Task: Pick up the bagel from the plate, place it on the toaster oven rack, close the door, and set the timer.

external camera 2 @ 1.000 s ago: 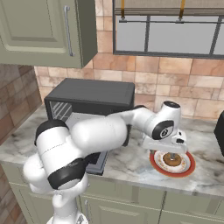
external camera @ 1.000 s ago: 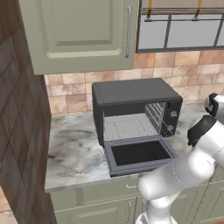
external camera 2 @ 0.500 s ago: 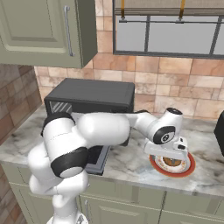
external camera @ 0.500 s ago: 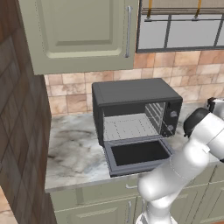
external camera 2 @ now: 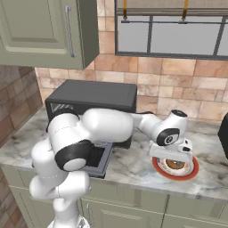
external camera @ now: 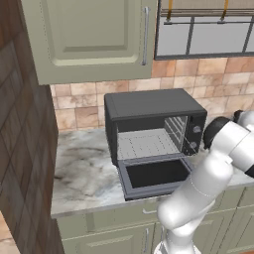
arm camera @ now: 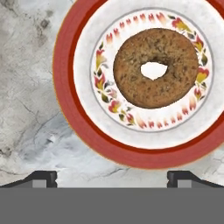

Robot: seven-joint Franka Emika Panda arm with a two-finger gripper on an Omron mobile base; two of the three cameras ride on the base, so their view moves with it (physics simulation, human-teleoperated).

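Observation:
The bagel (arm camera: 155,68) is golden-brown with a hole in its middle and lies on the white plate (arm camera: 65,87) with the red rim and a flower band. My gripper (arm camera: 113,179) hangs open just above the plate's near edge, with nothing between its fingertips (arm camera: 43,177). From the right base, the gripper (external camera 2: 173,156) points down over the plate (external camera 2: 196,168) and the bagel (external camera 2: 174,165) on the counter, right of the oven. The black toaster oven (external camera: 149,116) has its door (external camera: 156,176) folded down flat. Its light-grey rack (external camera: 146,144) is bare.
A marble counter (external camera: 84,173) carries the oven and the plate. Green wall cabinets (external camera: 94,34) hang above the oven, and a tiled wall stands behind it. A dark object (external camera 2: 223,138) sits at the counter's far right. My own arm reaches across in front of the oven.
The hand has come down and a little to the right over the plate. The jaws stayed open and the bagel has not moved.

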